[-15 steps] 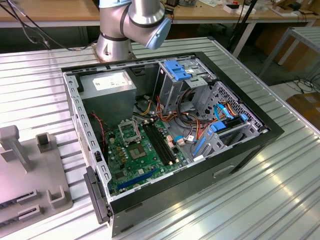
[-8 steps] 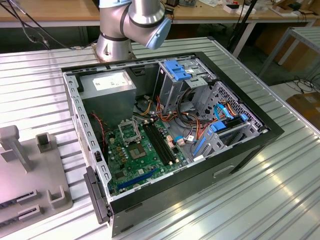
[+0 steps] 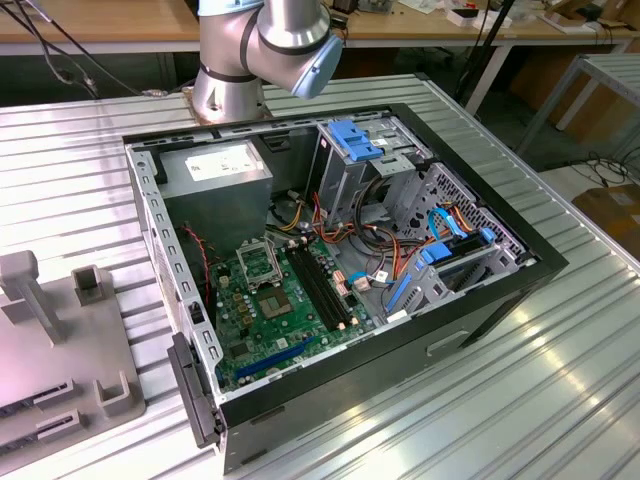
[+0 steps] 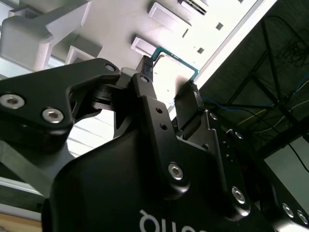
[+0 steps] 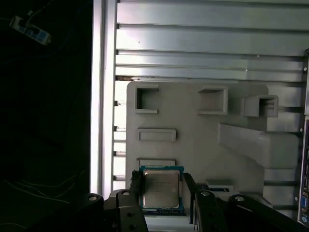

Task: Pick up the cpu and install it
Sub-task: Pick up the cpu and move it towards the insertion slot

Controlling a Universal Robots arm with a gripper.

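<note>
The ribbed metal table [image 3: 560,400] carries an open computer case [image 3: 480,310] and, on the exterior view's left, a grey holder [image 3: 40,350] with several pockets and blocks. Inside the case lies the green board [image 3: 275,330], and its square socket [image 3: 258,264] with the dark centre has no chip in it, so the installing is not yet done. The arm [image 3: 265,45] rises behind the case. The step in hand is, as I judge it, the picking up: in both wrist views the gripper [image 5: 161,193] is over the grey holder, directly at the cpu [image 5: 161,189]. The cpu is held flat above the holder near its edge, just beside a low rectangular pocket, with the silver top facing up and a green rim around it. The black fingers [image 4: 149,104] stand apart, one on each side of the cpu [image 4: 176,67]. They are against its edges, so I take the gripper as clamped. This step called for a straight and centred closing on two opposite edges, because the chip is thin and flat and could tilt or slip if only one finger meets it first
</note>
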